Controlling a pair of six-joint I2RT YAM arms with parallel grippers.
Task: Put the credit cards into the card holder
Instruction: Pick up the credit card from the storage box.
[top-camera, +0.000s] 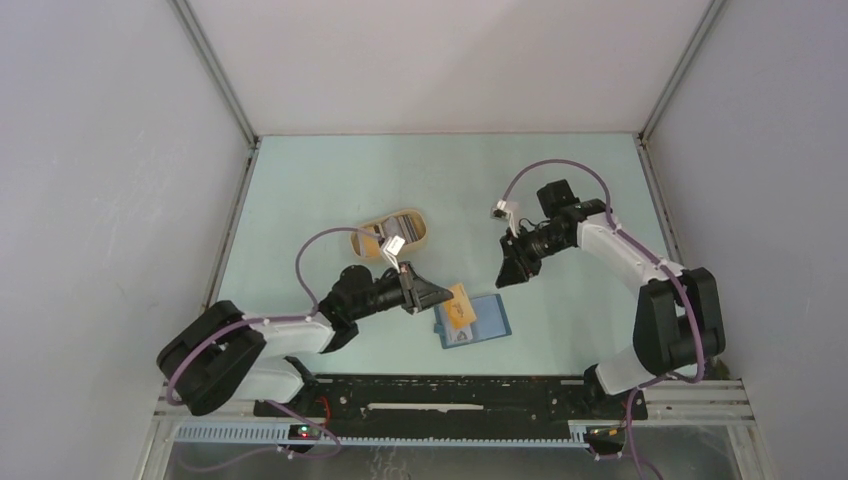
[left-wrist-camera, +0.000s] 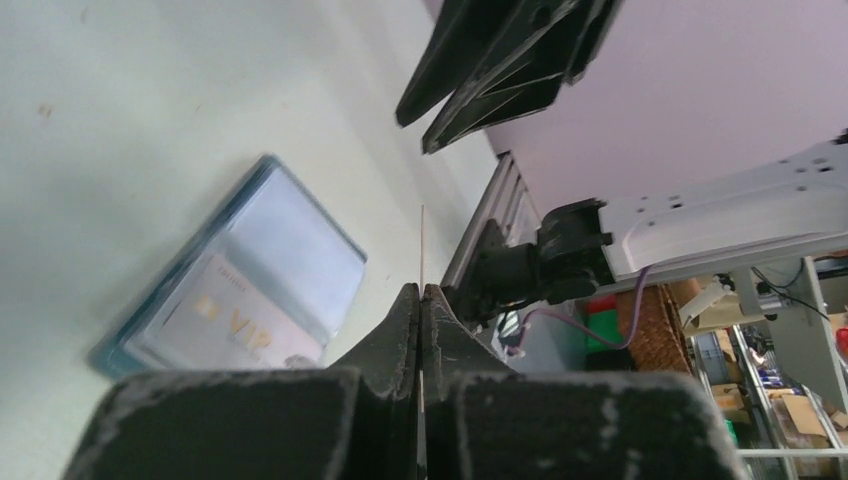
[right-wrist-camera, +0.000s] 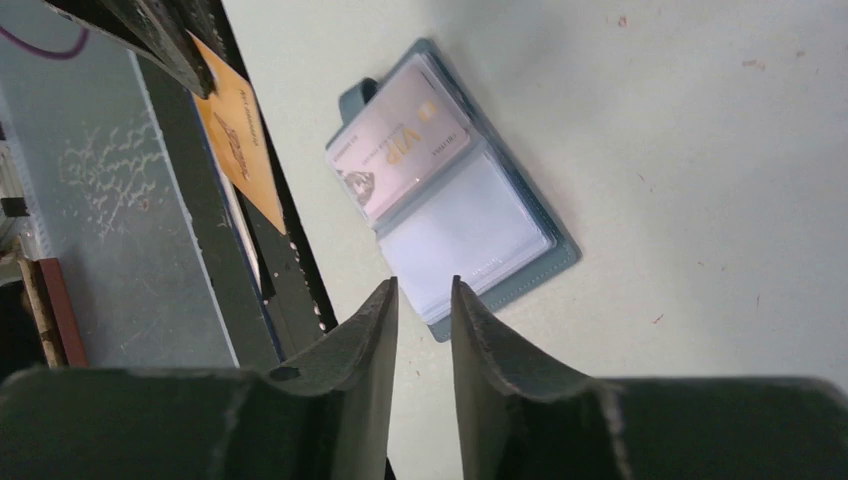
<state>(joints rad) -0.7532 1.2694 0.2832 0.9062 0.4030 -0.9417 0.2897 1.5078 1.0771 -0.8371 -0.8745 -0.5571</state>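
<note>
The teal-blue card holder (top-camera: 487, 318) lies open on the table near the front, and shows in the left wrist view (left-wrist-camera: 290, 250) and the right wrist view (right-wrist-camera: 480, 235). A pale VIP card (right-wrist-camera: 398, 150) sits in one of its slots. My left gripper (top-camera: 432, 293) is shut on a yellow-orange credit card (top-camera: 460, 298), held on edge just above the holder's left side. The card is edge-on in the left wrist view (left-wrist-camera: 422, 245) and flat in the right wrist view (right-wrist-camera: 240, 135). My right gripper (top-camera: 513, 268) is open and empty, hovering above and right of the holder.
A tan oval tray (top-camera: 421, 224) holding more cards (top-camera: 384, 236) stands behind my left arm. The black base rail (top-camera: 450, 395) runs along the near edge. Walls close in the left, right and back sides.
</note>
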